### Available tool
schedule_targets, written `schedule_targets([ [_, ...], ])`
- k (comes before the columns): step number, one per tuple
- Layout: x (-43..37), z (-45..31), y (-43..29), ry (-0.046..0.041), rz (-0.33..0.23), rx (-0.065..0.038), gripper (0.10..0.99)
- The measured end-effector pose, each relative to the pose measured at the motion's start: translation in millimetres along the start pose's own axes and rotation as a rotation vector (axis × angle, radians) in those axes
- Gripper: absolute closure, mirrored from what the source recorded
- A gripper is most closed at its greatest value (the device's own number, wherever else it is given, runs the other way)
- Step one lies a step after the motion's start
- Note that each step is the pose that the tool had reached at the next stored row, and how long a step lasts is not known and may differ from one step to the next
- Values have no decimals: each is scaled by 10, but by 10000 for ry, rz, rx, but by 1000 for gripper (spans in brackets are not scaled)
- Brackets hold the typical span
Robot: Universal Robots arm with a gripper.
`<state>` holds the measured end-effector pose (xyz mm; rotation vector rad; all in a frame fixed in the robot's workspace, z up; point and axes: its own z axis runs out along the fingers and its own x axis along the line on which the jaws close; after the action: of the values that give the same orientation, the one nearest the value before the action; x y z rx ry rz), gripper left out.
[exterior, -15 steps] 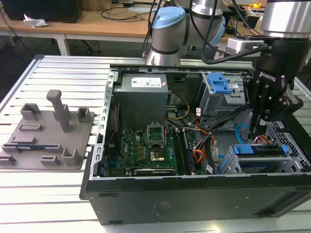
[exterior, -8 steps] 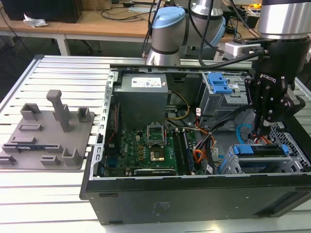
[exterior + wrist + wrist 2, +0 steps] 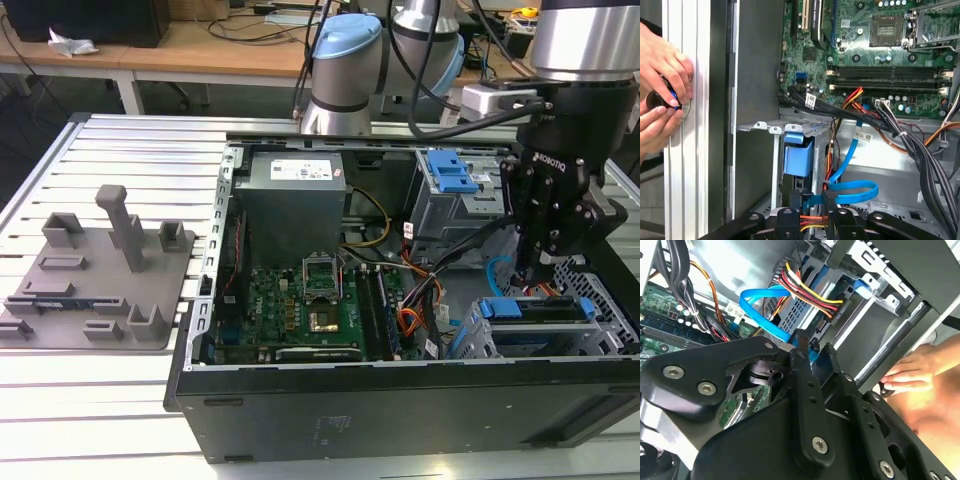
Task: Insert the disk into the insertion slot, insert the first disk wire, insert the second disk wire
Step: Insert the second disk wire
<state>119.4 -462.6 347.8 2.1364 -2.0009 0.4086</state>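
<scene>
The second disk wire loops light blue just beyond my gripper, whose fingers are drawn narrow with the wire's end pinched between them. Close beside it, the disk in its blue caddy sits inside the insertion slot, at the exterior view's right end of the open computer case. A red-and-yellow wire bundle runs nearby. Outside the case wall, a person's hands hold a small dark part against the slatted table.

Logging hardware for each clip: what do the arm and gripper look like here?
The arm is silver tubing with light-blue joint caps, black cables trailing along it. The gripper is matte black, with white lettering and linked-bar fingers studded with silver screws.
</scene>
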Motion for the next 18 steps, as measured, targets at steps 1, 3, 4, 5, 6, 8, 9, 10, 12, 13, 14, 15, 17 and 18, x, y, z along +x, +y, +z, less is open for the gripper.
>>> schedule_targets([
  [1,2,0,-4,5,67,-29,776],
  [3,7,3,-7,10,156,-59,776],
  [4,9,4,-7,12,216,-80,776],
  [5,10,5,-7,16,281,-102,776],
  [6,12,6,-8,19,326,-118,776],
  [8,15,10,-8,27,478,-170,776],
  [9,17,13,-8,30,537,-190,776],
  [10,17,16,-8,31,571,-202,776],
  [12,18,23,-8,38,614,-217,776],
  [13,23,29,-7,-24,593,-205,776],
  [14,27,30,-8,-153,529,-178,776],
  [15,27,30,-7,-156,504,-175,776],
  [17,42,-11,-9,-155,476,-171,776],
  [18,47,-28,-10,-156,474,-170,776],
])
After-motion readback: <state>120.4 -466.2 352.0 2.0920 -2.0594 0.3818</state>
